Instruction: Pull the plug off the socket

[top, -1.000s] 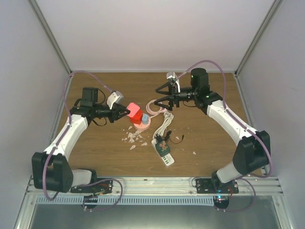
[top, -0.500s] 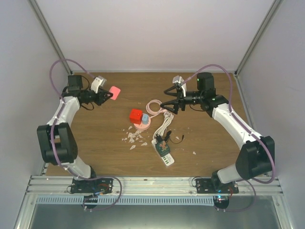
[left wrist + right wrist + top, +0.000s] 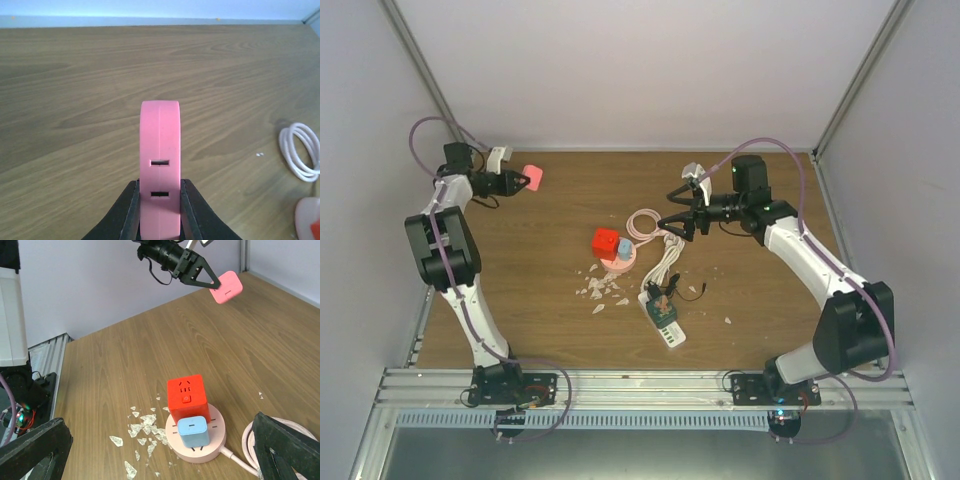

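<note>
Item 1. White power strip (image 3: 663, 322), lying on the wooden table (image 3: 750, 290) nearest the arm bases, at 5 o'clock from the round socket, its cord running away toward 12 o'clock

Item 2. Scatter of pale shards (image 3: 600, 290), just beside the round socket at its 7 o'clock

Item 3. Round socket (image 3: 619, 266), pink, flat on the wood near the table's middle. A red cube (image 3: 605, 241) and a small blue plug (image 3: 625, 249) sit on top of it, side by side and touching

Item 4. Coiled cable (image 3: 633, 222), pinkish white, on the wood at 1 o'clock from the socket

Item 5. Right gripper (image 3: 668, 208), above the coil's right edge, claw spread wide with nothing in it. The right wrist view shows its fingers (image 3: 35, 450) at opposite lower corners

Item 6. Left gripper (image 3: 520, 179), farthest out, at 10 o'clock from the socket and well apart from it. Its claw is clamped narrow on the pink plug (image 3: 531, 177). The plug is off the socket, gripped by its flat sides, with two slots showing on its narrow edge in the left wrist view
</note>
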`<state>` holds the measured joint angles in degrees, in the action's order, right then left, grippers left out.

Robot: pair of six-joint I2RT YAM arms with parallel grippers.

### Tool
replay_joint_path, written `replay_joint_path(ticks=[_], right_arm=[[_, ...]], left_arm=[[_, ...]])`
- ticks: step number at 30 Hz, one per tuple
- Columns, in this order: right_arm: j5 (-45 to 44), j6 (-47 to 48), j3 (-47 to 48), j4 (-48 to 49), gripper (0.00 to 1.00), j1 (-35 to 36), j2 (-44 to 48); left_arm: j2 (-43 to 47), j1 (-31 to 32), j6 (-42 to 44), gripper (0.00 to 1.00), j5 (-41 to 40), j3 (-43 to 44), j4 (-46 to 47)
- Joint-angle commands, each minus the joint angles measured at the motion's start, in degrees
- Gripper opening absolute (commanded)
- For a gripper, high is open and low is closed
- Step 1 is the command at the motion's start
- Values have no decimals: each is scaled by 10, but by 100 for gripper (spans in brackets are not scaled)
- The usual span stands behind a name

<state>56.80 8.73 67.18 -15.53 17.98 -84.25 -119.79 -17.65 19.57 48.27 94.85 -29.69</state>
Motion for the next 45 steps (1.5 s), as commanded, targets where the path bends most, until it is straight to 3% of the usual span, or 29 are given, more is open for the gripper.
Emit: replay_joint_path(ticks=[1,20,30,37,45], right_arm=[[3,1,5,1,99,-6,-11],[17,-11,17,-2,100,-5,-32],[24,-18,21,-3,100,-6,-44],[25,-20,22,-2,100,-5,-45],[21,-7,10,0,100,-6,-37]], left_arm=[[-52,-14,-43,0,-3,60,-15],[-202,-33,-79,3,-26,213,-68],[-223,-39,-100,13,4,236,-76],[-214,-44,-100,37,3,235,-82],[-168,-52,-86,54,-19,210,-89]])
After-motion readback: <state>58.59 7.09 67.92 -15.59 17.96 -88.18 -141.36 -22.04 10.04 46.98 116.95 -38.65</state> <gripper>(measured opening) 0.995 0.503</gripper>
